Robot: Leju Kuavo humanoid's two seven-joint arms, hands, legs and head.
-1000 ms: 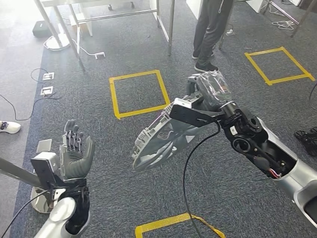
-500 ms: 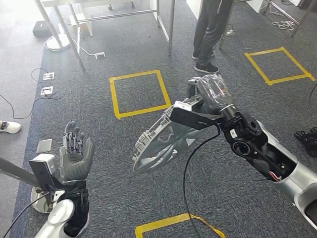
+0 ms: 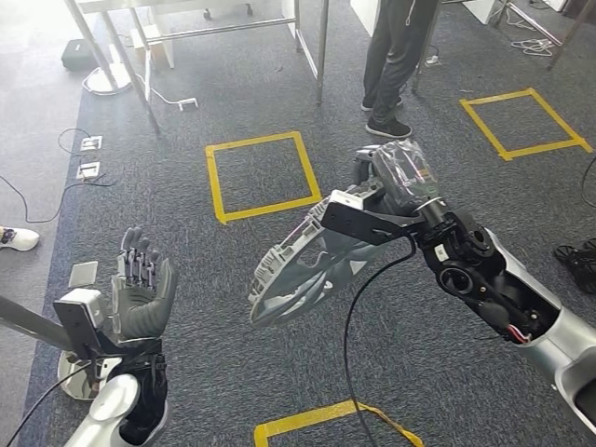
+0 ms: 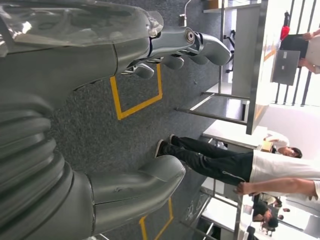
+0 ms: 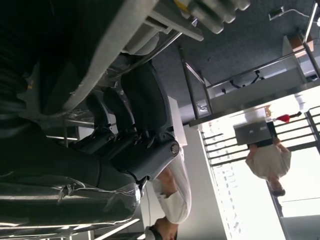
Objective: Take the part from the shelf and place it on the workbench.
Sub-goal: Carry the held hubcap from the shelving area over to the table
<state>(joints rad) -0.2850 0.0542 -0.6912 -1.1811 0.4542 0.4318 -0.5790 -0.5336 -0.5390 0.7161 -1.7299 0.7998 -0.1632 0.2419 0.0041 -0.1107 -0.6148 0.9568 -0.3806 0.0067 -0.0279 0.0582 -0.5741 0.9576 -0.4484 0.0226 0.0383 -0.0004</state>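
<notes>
Right hand (image 3: pixel 385 179) grips the grey part (image 3: pixel 302 265) at mid-frame, above the carpet (image 3: pixel 210 307).
Largest is that ribbed part, slanting from the hand down to lower centre. Yellow tape squares (image 3: pixel 262 175) mark the carpet behind it; a person's legs (image 3: pixel 392 56) stand at upper centre. Left hand (image 3: pixel 141 284), lower left, is raised with fingers apart, holding nothing.

The right hand (image 3: pixel 394 182) has drifted slightly to the right and a touch lower, carrying the grey ribbed part (image 3: pixel 302 270) with it. The left hand (image 3: pixel 141 289) has shifted slightly, and the small white plate (image 3: pixel 83 274) on the carpet lies at the same spot in the head view, so the camera has not moved.
</notes>
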